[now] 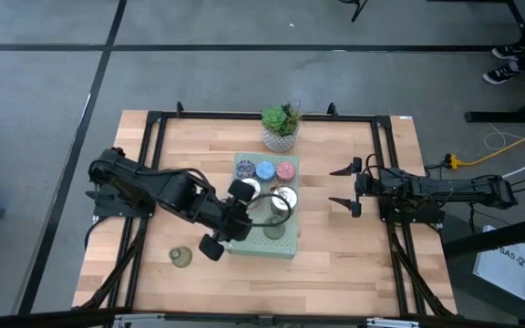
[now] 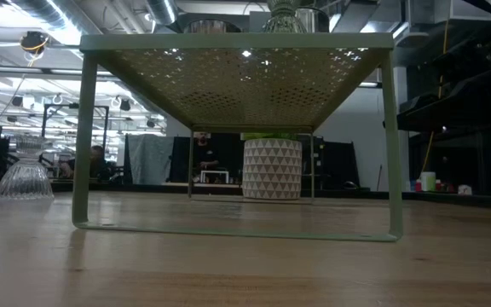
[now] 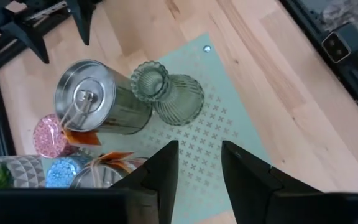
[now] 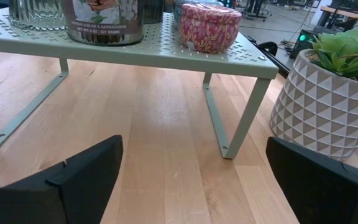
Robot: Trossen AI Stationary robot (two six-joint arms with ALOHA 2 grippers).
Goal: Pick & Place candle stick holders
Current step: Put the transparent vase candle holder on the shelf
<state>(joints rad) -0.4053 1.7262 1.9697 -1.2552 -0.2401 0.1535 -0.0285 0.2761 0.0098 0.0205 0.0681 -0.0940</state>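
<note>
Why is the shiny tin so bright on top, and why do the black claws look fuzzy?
In the left wrist view, the room's lights glare off the silver holder's lid. In the right wrist view, the right gripper's open fingers sit too near the lens, so they blur, while the green shelf stays sharp.

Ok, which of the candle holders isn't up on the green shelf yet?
The olive-green glass holder standing alone on the bare table, near the front edge on the left arm's side. The other holders all sit on the green shelf, where the left hand hovers.
</note>
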